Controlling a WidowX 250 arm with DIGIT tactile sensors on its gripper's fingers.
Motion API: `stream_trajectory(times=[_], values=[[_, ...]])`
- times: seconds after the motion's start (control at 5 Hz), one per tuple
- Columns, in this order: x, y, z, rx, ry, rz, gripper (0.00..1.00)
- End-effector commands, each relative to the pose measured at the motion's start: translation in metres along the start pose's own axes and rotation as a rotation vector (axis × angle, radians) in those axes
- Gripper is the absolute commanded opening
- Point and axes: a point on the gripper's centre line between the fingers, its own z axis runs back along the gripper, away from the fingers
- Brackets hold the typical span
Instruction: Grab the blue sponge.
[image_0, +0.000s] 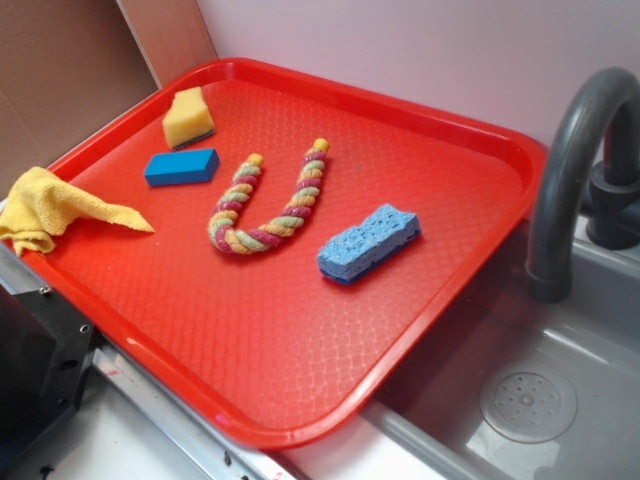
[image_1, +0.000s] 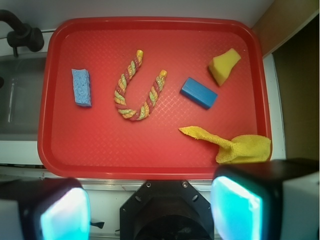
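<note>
Pincer (image_1: 150, 210) wide, high above tray (image_1: 150, 155). Descend over blue sponge (image_1: 81, 87) left of rope (image_1: 137, 87); straddle narrow sides.

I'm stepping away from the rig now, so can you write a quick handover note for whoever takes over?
Gripper: open, holding nothing, high above the near edge of the red tray.
Blue sponge: lying flat on the tray, on the side nearest the sink, beside the U-shaped rope. Don't confuse it with the smooth blue block or the yellow sponge on the far side, near the yellow cloth.
Done: nothing yet; the sponge is untouched.
Left: move over the sponge, descend, close on it, lift.
</note>
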Motion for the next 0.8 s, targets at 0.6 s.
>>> stream_trajectory(times=[0.6], values=[[0.069, -0.06, -0.044, -0.024, -0.07, -0.031, 1.0]])
